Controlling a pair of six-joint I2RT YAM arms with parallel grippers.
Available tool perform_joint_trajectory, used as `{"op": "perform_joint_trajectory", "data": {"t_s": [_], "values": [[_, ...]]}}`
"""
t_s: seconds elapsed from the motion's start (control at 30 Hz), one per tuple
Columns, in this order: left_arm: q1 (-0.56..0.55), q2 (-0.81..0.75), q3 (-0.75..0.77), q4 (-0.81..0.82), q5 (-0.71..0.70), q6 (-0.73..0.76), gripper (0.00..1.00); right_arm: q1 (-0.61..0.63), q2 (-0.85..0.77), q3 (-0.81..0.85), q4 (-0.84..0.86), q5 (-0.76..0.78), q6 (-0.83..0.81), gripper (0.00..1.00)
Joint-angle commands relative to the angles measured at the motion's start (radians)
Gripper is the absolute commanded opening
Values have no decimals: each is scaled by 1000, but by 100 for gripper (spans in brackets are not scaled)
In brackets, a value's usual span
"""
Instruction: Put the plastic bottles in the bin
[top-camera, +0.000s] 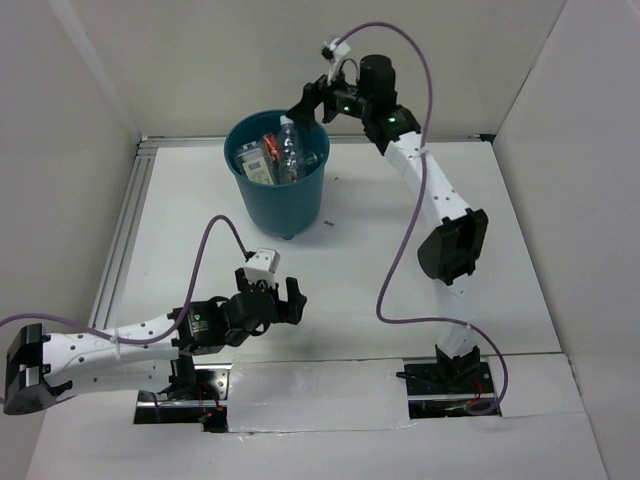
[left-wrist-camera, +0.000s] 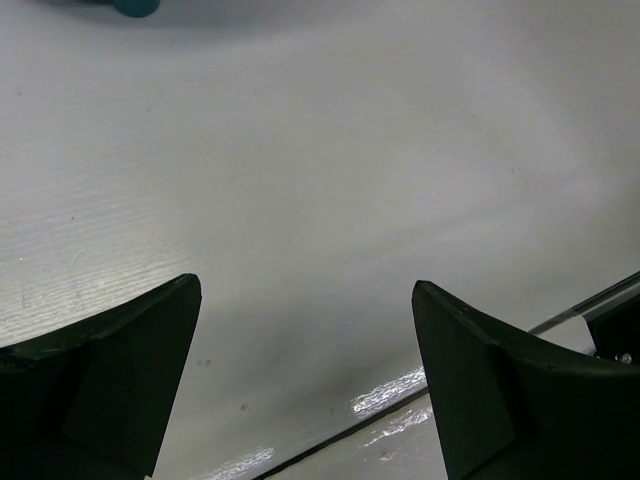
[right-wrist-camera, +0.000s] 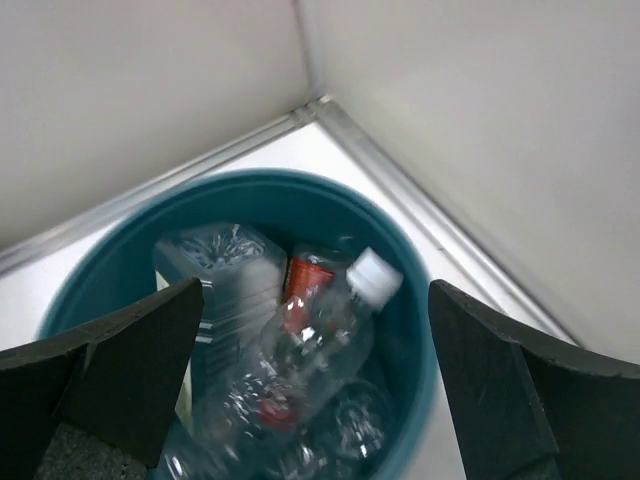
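Top view: the bin (top-camera: 282, 200) stands far centre with bottles (top-camera: 278, 152) heaped inside. The right gripper (top-camera: 308, 104) hangs over its far-right rim, and the left gripper (top-camera: 291, 303) is well nearer, over the table (top-camera: 400, 240).

Left wrist: jaws apart, nothing between.

Right wrist: jaws apart and empty. A white-capped bottle (right-wrist-camera: 325, 335) lies directly below in the bin, cap pointing far-right.

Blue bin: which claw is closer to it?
Right. The right claw hangs open above the bin, at its far rim; the left claw is open, well away toward the near edge.
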Motion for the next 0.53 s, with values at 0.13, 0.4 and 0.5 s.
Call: {"op": "perform_joint_trajectory", "data": {"t_s": [0.13,0.4,0.5], "values": [[-4,47,63,97,-12,126,99,-131,-339,-60,-256,322,-28,100],[5,56,114,130,1,221,99,-179,-762,-887,-244,756,-60,100],[42,78,143,120,39,250,99,-257,-966,-1170,-147,728,-51,100]]}}
